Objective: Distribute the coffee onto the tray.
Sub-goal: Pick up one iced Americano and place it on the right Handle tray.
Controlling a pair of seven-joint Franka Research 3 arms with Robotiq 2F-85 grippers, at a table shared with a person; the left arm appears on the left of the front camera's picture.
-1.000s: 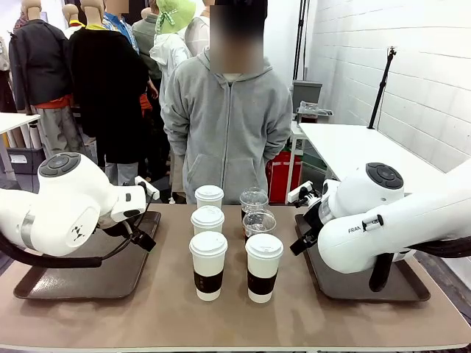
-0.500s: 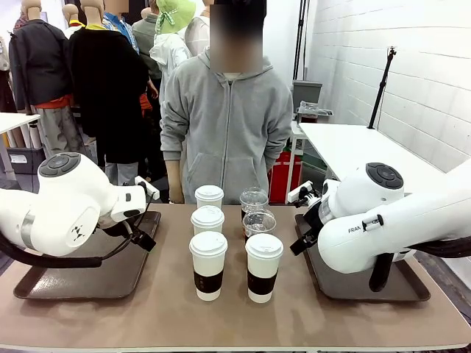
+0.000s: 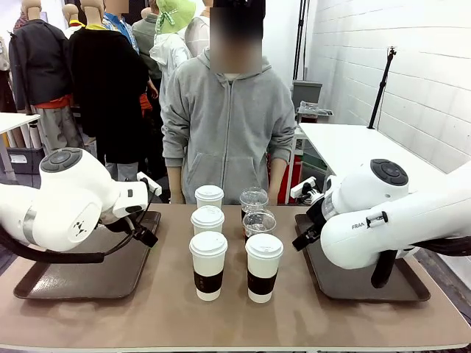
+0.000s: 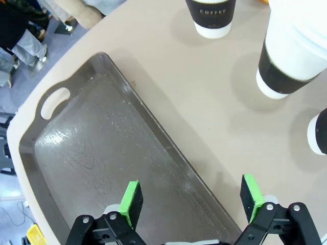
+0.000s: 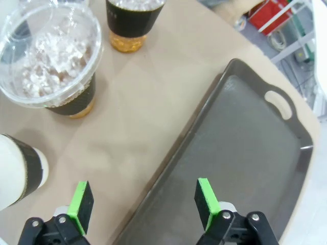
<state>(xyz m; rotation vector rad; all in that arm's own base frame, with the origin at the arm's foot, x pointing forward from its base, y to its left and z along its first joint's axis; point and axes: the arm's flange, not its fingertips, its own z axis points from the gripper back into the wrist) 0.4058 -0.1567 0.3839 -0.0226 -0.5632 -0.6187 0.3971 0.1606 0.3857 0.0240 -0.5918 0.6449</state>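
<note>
In the front view we are seeing the paper cups [image 3: 208, 265] and clear cups [image 3: 259, 223] standing upright mid-table, between the left tray [image 3: 44, 283] and right tray [image 3: 338, 287]. In the left wrist view our left gripper [image 4: 190, 186] is hanging over its tray's edge, jaws apart and empty, with the paper cups lying to its right. In the right wrist view our right gripper [image 5: 143, 196] is hovering at its tray's rim, wide apart and empty. The clear cups are lying to its left, so we are judging this arm the nearer to them.

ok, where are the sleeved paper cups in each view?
Front: four paper cups, centre of picture.
Left wrist: paper cups top right, beyond the left tray.
Right wrist: one of the paper cups at the lower left edge.
Shared landmark: the tan tabletop.
</note>
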